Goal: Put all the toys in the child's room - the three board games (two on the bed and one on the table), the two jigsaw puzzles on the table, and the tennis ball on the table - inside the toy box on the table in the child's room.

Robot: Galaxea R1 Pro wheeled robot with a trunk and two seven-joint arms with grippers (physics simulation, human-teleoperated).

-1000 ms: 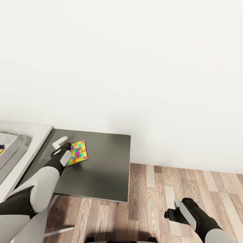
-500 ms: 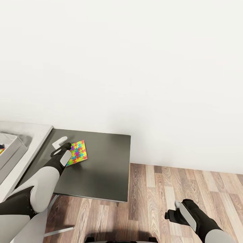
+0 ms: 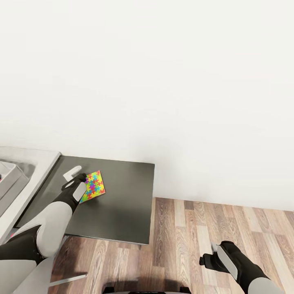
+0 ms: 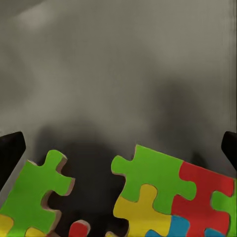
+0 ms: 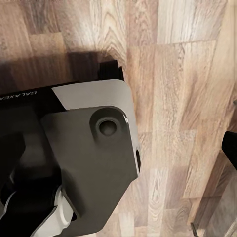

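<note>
View shifted right; left hand (image 3: 79, 179) hides jigsaw puzzle (image 3: 93, 186) edge

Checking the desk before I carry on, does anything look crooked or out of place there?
The puzzle lies askew on the dark desk, its edges turned off the desk's edges. The left hand is at its near-left corner. Nothing looks spilled or damaged.

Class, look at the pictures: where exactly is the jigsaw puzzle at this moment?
In the head view the jigsaw puzzle lies flat on the table's dark-grey lower section, at the picture's left, right at the left gripper.
</note>
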